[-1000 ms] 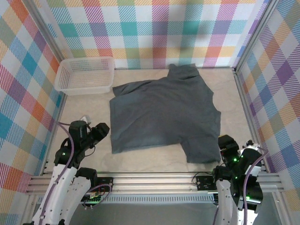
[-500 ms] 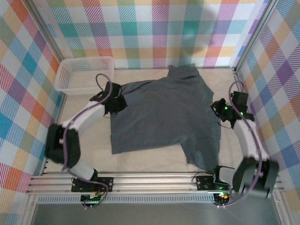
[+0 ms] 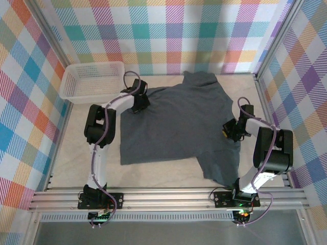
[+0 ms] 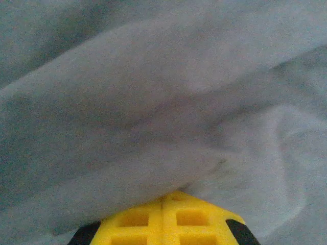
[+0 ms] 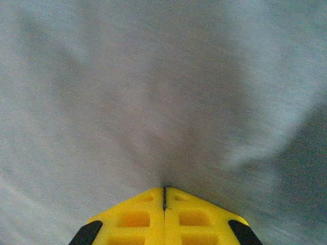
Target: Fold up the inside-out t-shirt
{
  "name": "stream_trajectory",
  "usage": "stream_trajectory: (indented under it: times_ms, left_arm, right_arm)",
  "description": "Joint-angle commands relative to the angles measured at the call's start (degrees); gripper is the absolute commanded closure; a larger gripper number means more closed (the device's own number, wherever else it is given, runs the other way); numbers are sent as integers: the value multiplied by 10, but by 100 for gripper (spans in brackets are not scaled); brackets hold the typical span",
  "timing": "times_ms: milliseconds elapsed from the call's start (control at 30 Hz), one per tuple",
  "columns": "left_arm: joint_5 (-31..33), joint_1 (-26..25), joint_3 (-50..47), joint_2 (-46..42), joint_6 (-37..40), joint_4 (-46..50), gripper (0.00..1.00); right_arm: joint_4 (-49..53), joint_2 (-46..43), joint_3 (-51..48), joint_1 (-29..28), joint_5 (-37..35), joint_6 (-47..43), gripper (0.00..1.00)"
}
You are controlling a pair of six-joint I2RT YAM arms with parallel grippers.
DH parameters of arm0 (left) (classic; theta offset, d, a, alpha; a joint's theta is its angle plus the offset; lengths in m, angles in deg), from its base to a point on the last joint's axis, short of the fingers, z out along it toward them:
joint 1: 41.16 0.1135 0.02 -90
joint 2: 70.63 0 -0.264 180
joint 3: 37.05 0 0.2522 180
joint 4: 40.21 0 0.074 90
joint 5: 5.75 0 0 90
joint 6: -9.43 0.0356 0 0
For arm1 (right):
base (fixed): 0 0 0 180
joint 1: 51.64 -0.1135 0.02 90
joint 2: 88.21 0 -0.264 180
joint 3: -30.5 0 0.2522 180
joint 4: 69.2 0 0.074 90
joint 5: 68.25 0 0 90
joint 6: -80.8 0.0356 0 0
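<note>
Now the left end effector [image 3: 139, 103] is shut and empty over the inside-out t-shirt [image 3: 179, 127] at its far-left corner, near the basket [image 3: 92, 81]; the right end effector [image 3: 231, 131] is shut and empty over its right edge. A second ago both waited half-open at the near edge of the table [image 3: 92, 153], so the shirt, spread mid-table, looks ready for lifting into a fold.

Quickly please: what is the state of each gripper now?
Left gripper: closed, holding nothing.
Right gripper: closed, holding nothing.
</note>
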Motion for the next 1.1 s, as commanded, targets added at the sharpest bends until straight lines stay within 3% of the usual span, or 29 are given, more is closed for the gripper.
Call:
stream_trajectory:
  times_ms: [0,167,267,333,433,500,700,833,1067]
  left_arm:
    - [-23,6,19,36,26,17,100]
    - [-78,7,-33,-5,69,-80,99]
    - [-106,7,-115,-93,75,-169,81]
    - [-120,8,-181,-175,67,-210,70]
    - [-125,7,-283,-302,49,-240,60]
    - [-117,7,-341,-380,34,-234,56]
    - [-106,6,-472,-561,17,-180,47]
    - [-83,3,-530,-651,10,-145,30]
    - [-59,2,-593,-738,-2,-73,6]
  right_arm:
    - [25,-57,-54,-2,-46,39,100]
    - [32,-146,-88,-3,-39,27,97]
    - [94,-198,-39,-3,-46,-22,84]
    - [146,-247,-31,-2,-96,-32,79]
    - [178,-324,-81,15,-181,-32,70]
    - [184,-349,-106,36,-195,-44,66]
    - [168,-282,-103,49,-179,-107,56]
    - [158,-218,-95,50,-142,-98,55]
    - [119,-196,-127,50,-149,-83,56]
